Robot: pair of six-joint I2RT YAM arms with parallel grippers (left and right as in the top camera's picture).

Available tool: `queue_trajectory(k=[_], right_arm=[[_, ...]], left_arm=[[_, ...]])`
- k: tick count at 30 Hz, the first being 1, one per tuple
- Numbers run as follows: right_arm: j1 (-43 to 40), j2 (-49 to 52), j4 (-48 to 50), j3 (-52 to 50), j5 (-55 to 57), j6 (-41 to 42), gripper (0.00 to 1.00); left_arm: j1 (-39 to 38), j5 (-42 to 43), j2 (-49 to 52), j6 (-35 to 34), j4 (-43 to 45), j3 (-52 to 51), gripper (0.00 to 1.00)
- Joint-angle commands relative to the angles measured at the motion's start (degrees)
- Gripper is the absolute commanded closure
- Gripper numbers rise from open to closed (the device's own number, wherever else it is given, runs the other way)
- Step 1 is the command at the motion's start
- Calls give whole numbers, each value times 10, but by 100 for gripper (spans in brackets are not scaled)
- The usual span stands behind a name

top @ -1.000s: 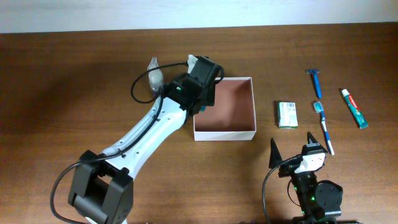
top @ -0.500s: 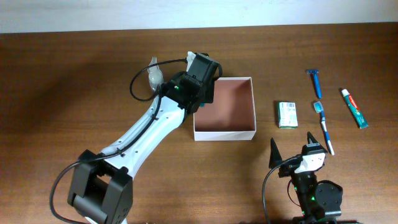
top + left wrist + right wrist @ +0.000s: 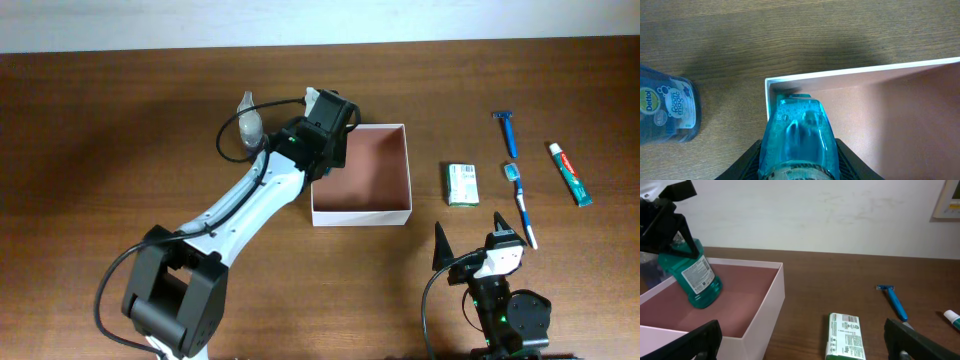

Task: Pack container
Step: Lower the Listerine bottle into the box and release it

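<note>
The container [image 3: 360,216], a square open-topped box with thin white walls and a pinkish-brown inside, sat near the middle of the tabletop [image 3: 120,150], a bit toward the far side. The left gripper [image 3: 328,140] was over its far-left corner, closed on a teal mouthwash bottle [image 3: 695,277], with black fingers [image 3: 747,162] pressed on both sides of the bottle's body. In the right wrist view the bottle was tilted, its white label facing out and its base down inside the container close to the left wall. Whether the base touched the floor could not be told. The left wrist view looked down along the bottle into that corner, with the bottle's end just inside the white rim. Outside the container's left wall, near the left arm's cable, a blue Dettol foam bottle [image 3: 667,112] stood on the wood, apart from the box. Right of the container a green-white packet [image 3: 462,184] lay flat, near but not touching. Further right were a blue razor [image 3: 508,130] toward the far side, a blue-white toothbrush [image 3: 520,205] nearer the front, and a toothpaste tube [image 3: 570,173] outermost, lying at a slant. The right gripper [image 3: 470,240] sat at the near edge, in front of the packet and toothbrush, its jaws spread wide and holding nothing.
</note>
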Motion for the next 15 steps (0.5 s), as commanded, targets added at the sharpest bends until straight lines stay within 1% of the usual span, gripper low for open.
queue_trajectory(k=[1, 15], right_arm=[[5, -6, 0, -5, 7, -2, 1], [5, -6, 0, -5, 7, -2, 1]], left_arm=[[2, -10, -5, 9, 14, 20, 69], [2, -10, 15, 9, 10, 20, 69]])
